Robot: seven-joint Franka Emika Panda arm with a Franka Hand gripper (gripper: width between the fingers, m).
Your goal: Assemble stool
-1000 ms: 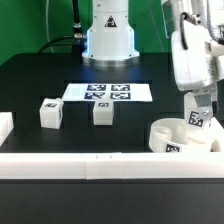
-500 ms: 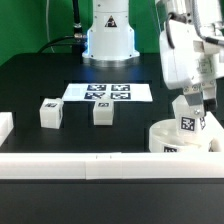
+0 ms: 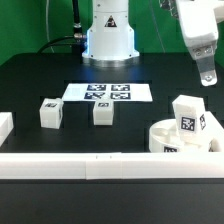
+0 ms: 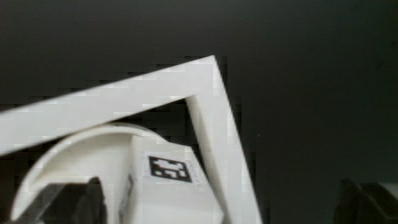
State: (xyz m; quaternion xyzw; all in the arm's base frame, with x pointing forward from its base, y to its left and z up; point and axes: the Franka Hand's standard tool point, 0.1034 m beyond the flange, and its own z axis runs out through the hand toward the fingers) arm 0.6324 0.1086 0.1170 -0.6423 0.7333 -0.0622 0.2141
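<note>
Three small, blocky, white plastic stool legs show in the exterior view. Two stand on the black table (image 3: 30,80), well apart from the seat. One leg (image 3: 49,112) is toward the exterior view's left, and another leg (image 3: 102,112) is just in front of the marker board (image 3: 107,91). The third leg (image 3: 189,117) stands slightly tilted on the round, ring-like white plastic seat (image 3: 165,135) at the exterior view's right, with its black-and-white tag facing the camera. The seat lies just behind the long white border rail (image 3: 90,162) that runs along the front. The two-finger gripper (image 3: 207,73) hangs above the seat and the third leg, apart from both and carrying nothing. From here the gap between its fingers cannot be judged.

Seen from the wrist view, two white rails meet in a corner (image 4: 210,75). The seat's curved rim (image 4: 80,150) lies inside that corner, with the tagged third leg (image 4: 169,170) on it. The dark fingers (image 4: 63,205) are spread wide apart, with nothing pinched between them.
</note>
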